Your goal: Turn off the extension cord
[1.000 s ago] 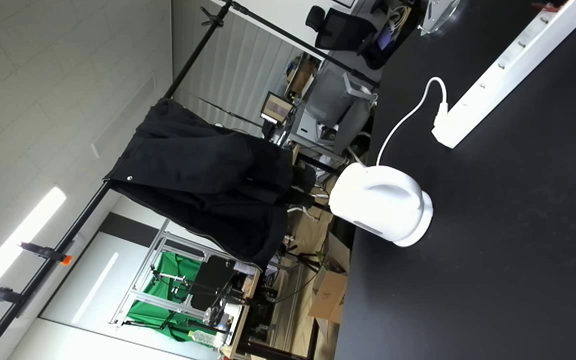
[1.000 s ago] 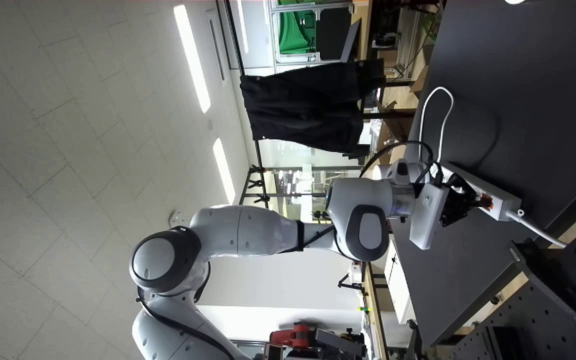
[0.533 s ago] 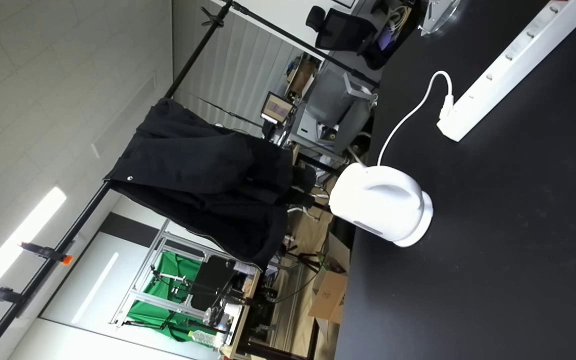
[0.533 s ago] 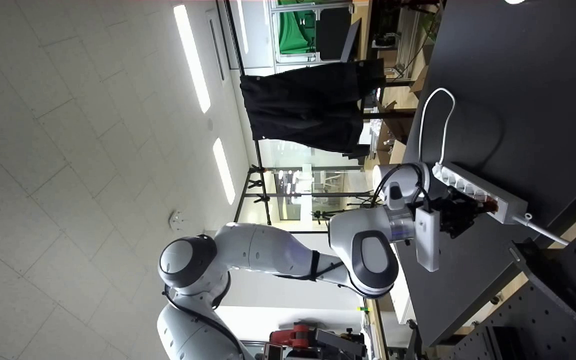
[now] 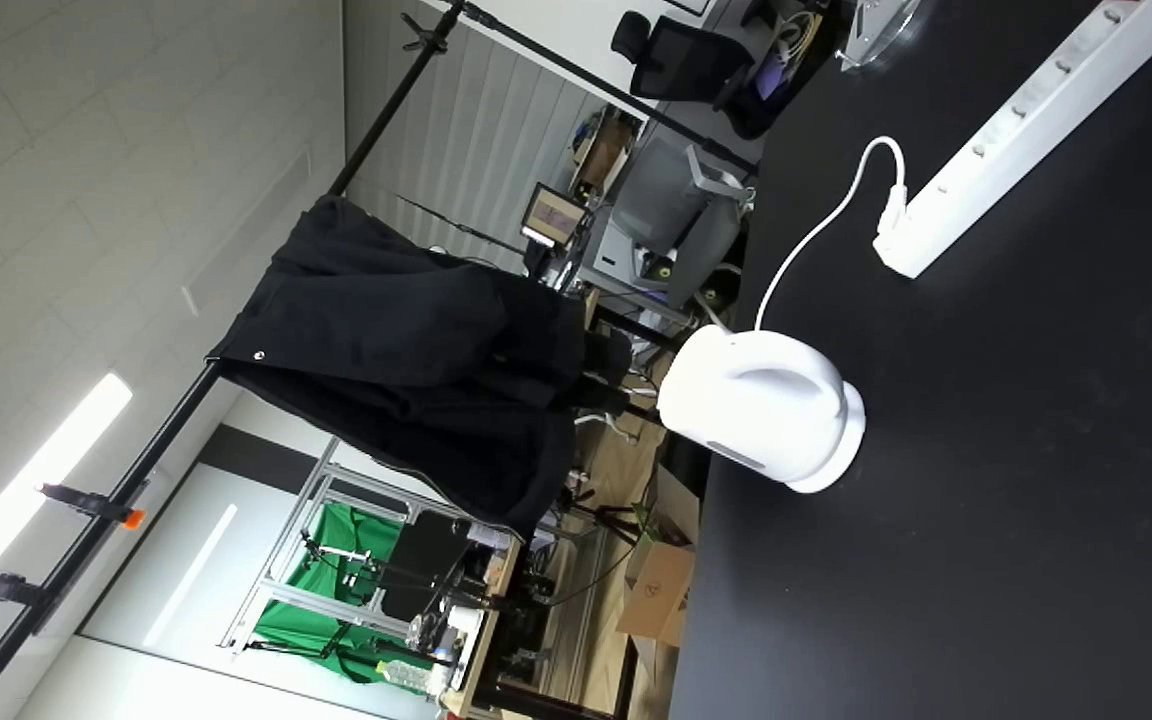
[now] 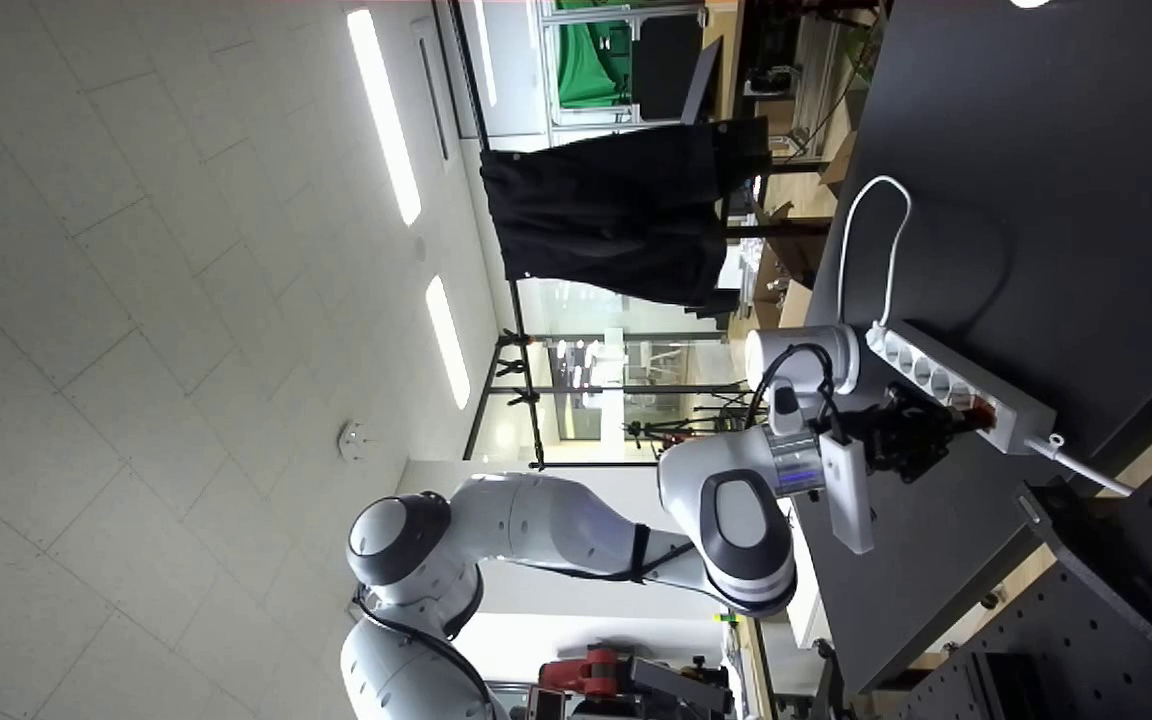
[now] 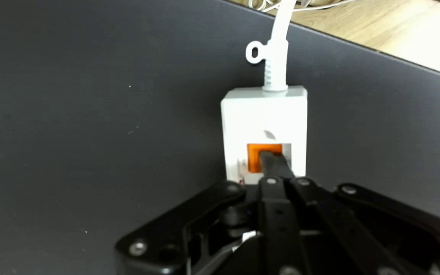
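The extension cord [image 7: 264,112] is a long white power strip lying on the dark table. It also shows in both exterior views [image 5: 1016,150] [image 6: 996,383]. Its orange switch [image 7: 253,162] sits near the end where the thick cable leaves. My gripper [image 7: 273,156] is shut, with nothing seen between its fingers. Its fingertips overlap the right part of the switch in the wrist view and appear to touch it. In an exterior view the gripper [image 6: 976,415] leans down onto that end of the strip. The switch's right and lower part is hidden behind the fingertips.
A white kettle [image 5: 756,405] stands on the table, and a thin white cord [image 5: 806,245] is plugged into the strip's far end. The strip's thick cable [image 6: 1086,468] runs over the table edge. A black perforated mount [image 6: 1106,580] stands near that edge.
The arm has lowered and the hand has tilted, its fingertips staying at the switch end. The strip has shifted slightly lengthwise towards its cable end, mostly in the first half second. The kettle stays put.
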### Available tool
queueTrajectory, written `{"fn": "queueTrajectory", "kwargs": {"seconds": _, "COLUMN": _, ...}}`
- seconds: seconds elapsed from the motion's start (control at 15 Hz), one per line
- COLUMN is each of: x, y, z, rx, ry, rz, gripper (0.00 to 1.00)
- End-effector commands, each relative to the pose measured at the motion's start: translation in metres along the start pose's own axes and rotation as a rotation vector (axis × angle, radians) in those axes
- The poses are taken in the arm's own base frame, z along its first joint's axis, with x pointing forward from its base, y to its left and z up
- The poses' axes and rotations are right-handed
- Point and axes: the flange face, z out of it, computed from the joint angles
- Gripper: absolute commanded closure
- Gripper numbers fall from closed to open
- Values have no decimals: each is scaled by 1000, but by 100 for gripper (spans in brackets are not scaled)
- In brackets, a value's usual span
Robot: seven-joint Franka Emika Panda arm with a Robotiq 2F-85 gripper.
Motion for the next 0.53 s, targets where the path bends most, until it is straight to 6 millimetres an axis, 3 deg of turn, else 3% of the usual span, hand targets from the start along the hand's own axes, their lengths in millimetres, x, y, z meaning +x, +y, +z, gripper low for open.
{"fn": "queueTrajectory", "kwargs": {"seconds": 0.0, "x": -20, "y": -4, "z": -16, "rx": 55, "ry": -8, "rz": 49, "gripper": 100}}
{"fn": "queueTrajectory", "kwargs": {"seconds": 0.27, "x": -47, "y": 14, "z": -57, "rx": 148, "ry": 13, "rz": 64, "gripper": 100}}
{"fn": "queueTrajectory", "kwargs": {"seconds": 0.33, "x": -23, "y": 41, "z": -53, "rx": 150, "ry": 8, "rz": 70, "gripper": 100}}
{"fn": "queueTrajectory", "kwargs": {"seconds": 0.47, "x": -23, "y": 65, "z": -76, "rx": 161, "ry": 21, "rz": 88, "gripper": 100}}
